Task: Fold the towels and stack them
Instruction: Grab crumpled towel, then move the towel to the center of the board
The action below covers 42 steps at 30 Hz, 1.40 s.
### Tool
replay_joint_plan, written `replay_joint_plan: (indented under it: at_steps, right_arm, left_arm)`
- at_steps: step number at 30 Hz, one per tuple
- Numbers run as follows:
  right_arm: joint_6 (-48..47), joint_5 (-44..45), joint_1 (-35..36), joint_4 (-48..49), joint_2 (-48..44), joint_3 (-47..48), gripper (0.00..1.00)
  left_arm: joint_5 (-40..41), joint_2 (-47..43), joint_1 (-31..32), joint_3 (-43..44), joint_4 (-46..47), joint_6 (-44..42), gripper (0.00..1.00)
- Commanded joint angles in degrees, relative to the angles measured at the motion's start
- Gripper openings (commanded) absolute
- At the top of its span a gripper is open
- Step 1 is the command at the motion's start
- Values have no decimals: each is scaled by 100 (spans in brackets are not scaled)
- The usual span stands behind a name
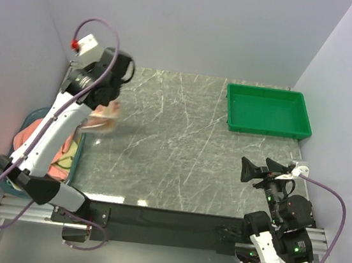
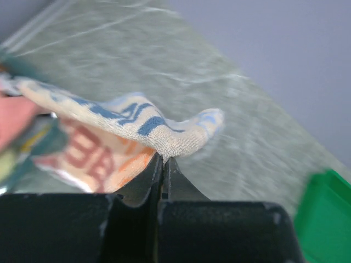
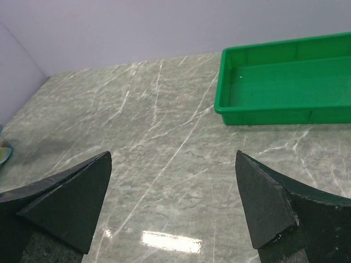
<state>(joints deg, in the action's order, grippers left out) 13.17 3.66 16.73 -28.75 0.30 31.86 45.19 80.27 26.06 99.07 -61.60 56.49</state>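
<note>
The left gripper (image 2: 163, 160), jaws pinched shut on an edge of the cream terry towel with coloured letters (image 2: 126, 123), holds it at the grey marble table's (image 1: 180, 151) left edge, beside the blue basket (image 1: 31, 117) (more cloths inside). This looks like the fetching step; next the towel probably needs spreading flat. The right gripper (image 3: 173, 161), near right, gapes wide and empty.

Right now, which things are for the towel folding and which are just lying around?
For the job:
- cream lettered towel, pinched in the shut left gripper
- pink towel, in the blue basket
- blue basket
- right gripper, open and empty

Just lying about:
- green tray
</note>
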Motion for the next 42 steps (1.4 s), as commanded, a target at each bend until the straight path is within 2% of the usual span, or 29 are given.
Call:
replay_joint_plan:
  at_steps: [1,3,6,9,10,12,13,15,16,17,18,19,20,21,22,25,30,33,34,35,36,39,40,41,42]
  right_arm:
    - [-7,91,58,80,-1664,128,100]
    - [-7,91,41,89,-1638,128,100]
    - [-25,100,41,107,-1620,145,100]
    - [-34,143,41,107,-1559,206,100]
    - [19,170,41,89,-1533,224,100]
    - [45,48,41,89,-1375,355,100]
    - [63,-23,49,98,-1296,409,100]
    - [177,-207,41,168,-997,531,100]
    - [308,-269,41,212,-744,576,100]
    - [335,-348,41,238,-585,620,100]
    - [335,-827,41,256,-418,707,100]
    - [370,-962,32,282,-234,751,100]
    - [510,-999,49,274,229,795,100]
    - [694,-964,50,230,469,892,100]
    - [1061,-894,50,160,724,953,100]
    - [1065,-1348,41,89,1840,1130,100]
    - [1223,-1772,76,370,3782,1287,100]
    - [1364,-1694,155,712,4758,1411,100]
    - [1346,-1624,285,809,4995,1446,95]
    - [1346,-1545,348,1001,5485,1490,85]
    - [1294,-1439,409,1073,5734,1647,82]
    - [1136,-1368,585,1407,6771,2077,73]
    - [1048,-1368,612,1468,7034,2218,68]
    - [978,-1333,699,1521,7568,2376,57]
    - [847,-1194,735,1504,7834,2735,54]
  left_arm:
    - [174,445,818,1007,-361,-234,1]
    - [96,639,1066,1299,-239,-331,0]
    - [-220,525,1488,774,277,-358,1]
    - [-693,166,1708,-367,998,-227,1]
    - [-817,69,1822,-1058,1193,-96,3]
    - [-1281,-248,1946,-1826,1544,90,6]
    - [-1432,-344,2059,-2578,1920,299,9]
    - [-1757,-591,2305,-3302,2238,703,12]
    - [-2046,-705,2402,-3933,2528,845,20]
    - [-2188,-749,2525,-4209,2678,1011,23]
    - [-2312,-784,2761,-4438,2802,1205,29]
    - [-2374,-854,2885,-4744,2820,1346,38]
    - [-2348,-899,3017,-4834,2786,1469,44]
    - [-2313,-960,3123,-4896,2724,1549,55]
    - [-2252,-1030,3281,-4923,2637,1628,72]
    - [-2207,-1346,3344,-4871,2469,1471,86]
    - [-1935,-1269,3108,-4371,2206,831,86]
    - [-2337,-944,2678,-4010,2337,391,86]
    - [-2478,-847,2276,-3905,2494,111,85]
    - [-2602,-620,2045,-3860,2565,-5,84]
    - [-2838,-496,1617,-3808,2627,-198,84]
    - [-3173,5,930,-3641,3083,-541,82]
    - [-3392,319,788,-3492,3250,-612,81]
    - [-3498,505,656,-3395,3286,-674,81]
    - [-3612,699,428,-3142,3312,-787,80]
